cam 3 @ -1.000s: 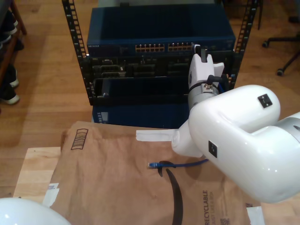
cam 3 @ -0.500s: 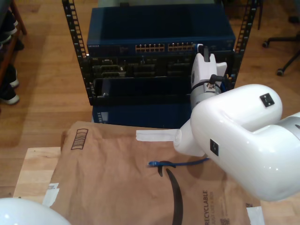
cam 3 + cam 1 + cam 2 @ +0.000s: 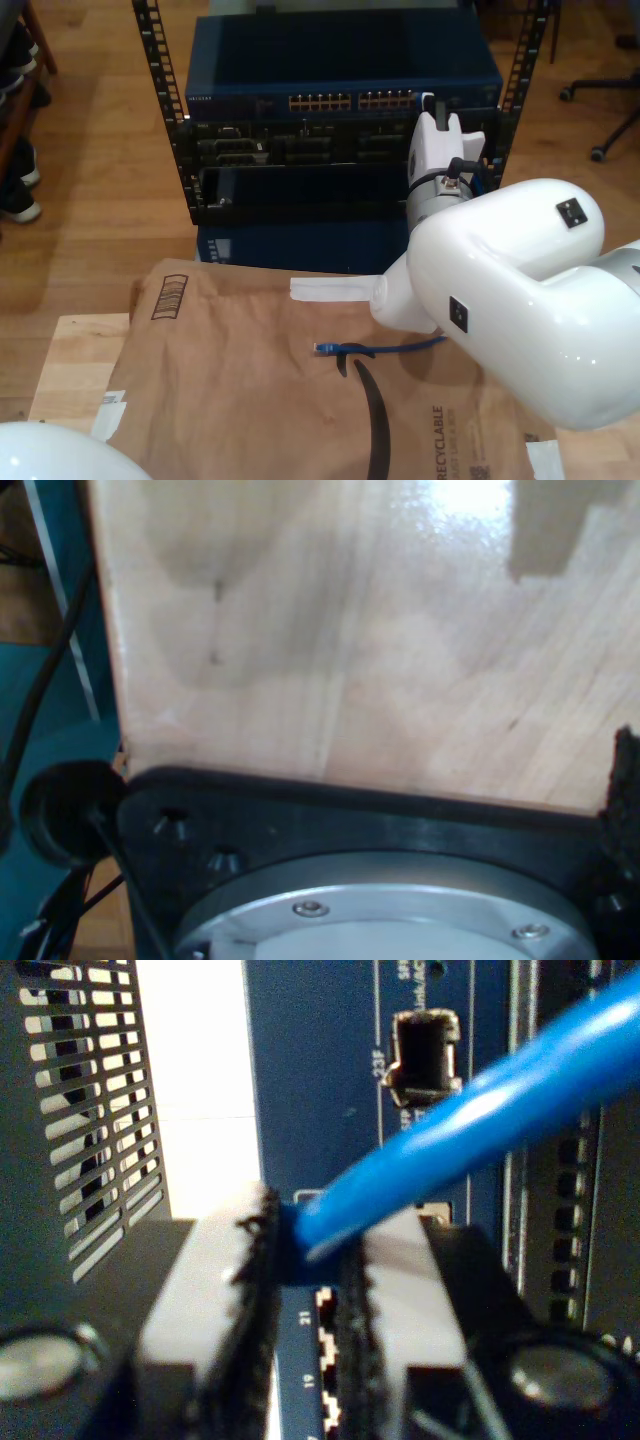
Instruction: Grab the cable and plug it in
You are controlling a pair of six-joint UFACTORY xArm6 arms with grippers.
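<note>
My second gripper (image 3: pixel 300 1290) is pinched tight on the thin bright-blue Ethernet cable (image 3: pixel 470 1120), its two pale padded fingers (image 3: pixel 205 1290) squeezing the blue end between them, and from that grip the cable sweeps up and off towards two o'clock, blurred because it sits so close to the lens. Straight ahead is the dark-blue metal face of the network switch (image 3: pixel 320 1080), with a single square port (image 3: pixel 425 1050) open at twelve o'clock and a row of numbered ports (image 3: pixel 325 1335) peeking out between the fingers at six. In the exterior view, that same white gripper (image 3: pixel 432 105) is up against the switch's (image 3: pixel 340 75) row of orange-lit ports, at about one o'clock from the middle of the picture, with the fat white arm (image 3: pixel 500 300) filling four o'clock. The rest of the blue cable (image 3: pixel 385 349) trails across the brown paper mailing bag (image 3: pixel 240 390) spread on the pale wooden table (image 3: pixel 75 365), and its loose translucent blue plug (image 3: pixel 324 349) lies flat near the centre, just above the bag's black curved print. The black perforated rack (image 3: pixel 160 90) holds the switch from ten to two o'clock over the wooden floor (image 3: pixel 90 200). My first gripper: it is open; its camera sees a black-and-silver round mounting plate (image 3: pixel 380 890) against a glossy blond wood board (image 3: pixel 350 630).
</note>
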